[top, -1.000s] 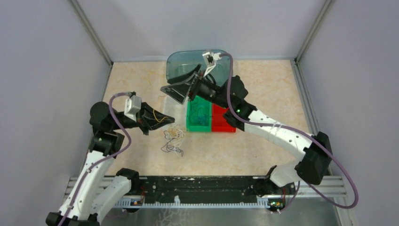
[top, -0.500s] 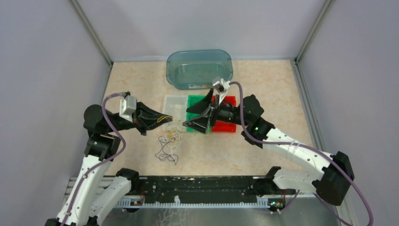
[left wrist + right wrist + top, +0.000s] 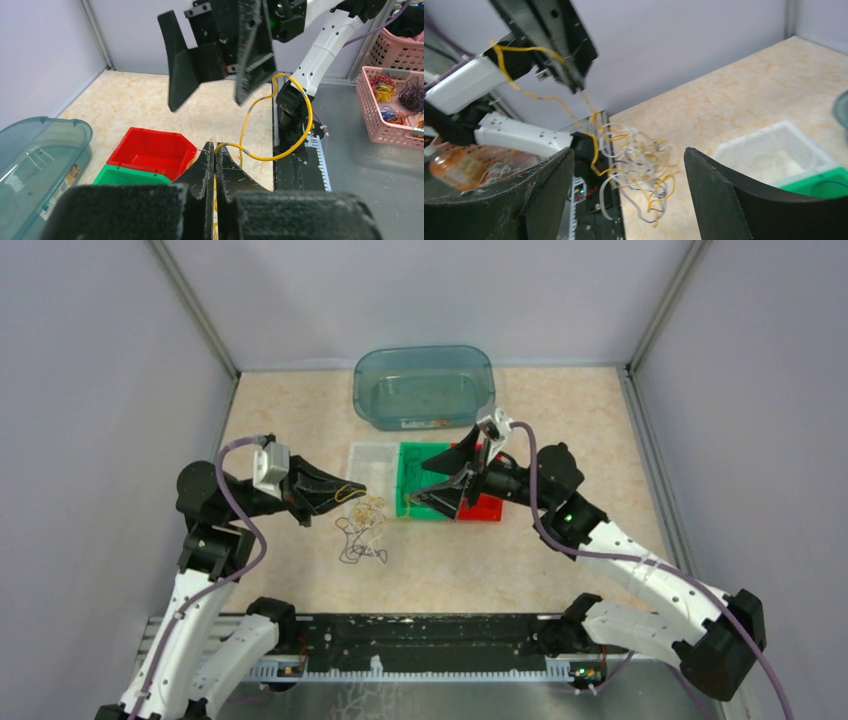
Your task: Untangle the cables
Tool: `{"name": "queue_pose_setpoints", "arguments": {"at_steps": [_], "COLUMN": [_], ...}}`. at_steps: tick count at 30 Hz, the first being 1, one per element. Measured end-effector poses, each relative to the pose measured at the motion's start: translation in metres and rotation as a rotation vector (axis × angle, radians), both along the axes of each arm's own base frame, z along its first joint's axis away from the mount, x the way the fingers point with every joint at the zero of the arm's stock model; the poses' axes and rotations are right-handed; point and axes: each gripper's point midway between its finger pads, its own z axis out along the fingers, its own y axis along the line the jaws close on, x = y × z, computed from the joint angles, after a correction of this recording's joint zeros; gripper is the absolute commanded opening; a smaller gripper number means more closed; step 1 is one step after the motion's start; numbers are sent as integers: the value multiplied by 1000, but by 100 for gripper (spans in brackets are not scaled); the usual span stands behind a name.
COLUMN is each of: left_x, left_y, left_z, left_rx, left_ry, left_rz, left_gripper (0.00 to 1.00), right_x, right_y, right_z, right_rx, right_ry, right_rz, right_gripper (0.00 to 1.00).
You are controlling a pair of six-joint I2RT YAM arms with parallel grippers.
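Note:
A tangle of yellow, white and dark cables (image 3: 364, 528) hangs from my left gripper (image 3: 348, 490) in the air, left of the bins. The left gripper is shut on a yellow cable (image 3: 280, 125) that loops out past its tips (image 3: 215, 147). My right gripper (image 3: 428, 478) is open and empty, above the green bin (image 3: 422, 485), facing the tangle from the right. In the right wrist view the tangle (image 3: 636, 167) hangs between the open fingers (image 3: 719, 195), apart from them.
A clear bin (image 3: 371, 457), a green bin and a red bin (image 3: 482, 508) stand in a row mid-table. A teal tub (image 3: 424, 386) stands behind them. Pink baskets of cables (image 3: 395, 105) stand off the table.
My right arm swung from the teal tub down towards the tangle, then drew back right over the green bin. The left gripper lifted the tangle slightly; its trailing loops shifted.

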Motion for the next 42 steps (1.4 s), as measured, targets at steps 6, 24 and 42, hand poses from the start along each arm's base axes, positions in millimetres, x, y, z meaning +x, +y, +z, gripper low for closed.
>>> {"name": "queue_pose_setpoints", "arguments": {"at_steps": [6,24,42], "left_x": [-9,-16,-14], "left_y": [0,-1,-1], "left_z": [4,9,7], "left_rx": [18,39,42], "left_ry": [-65,-100,-90], "left_rz": [-41,-87,-86], "left_gripper": [0,0,0], "right_x": [38,-21,-56], "right_y": [-18,79,122], "right_z": [12,2,13], "right_rx": [-15,37,117], "right_ry": [-19,-158,-140], "right_rz": [-136,267,428], "right_gripper": [73,86,41]}}
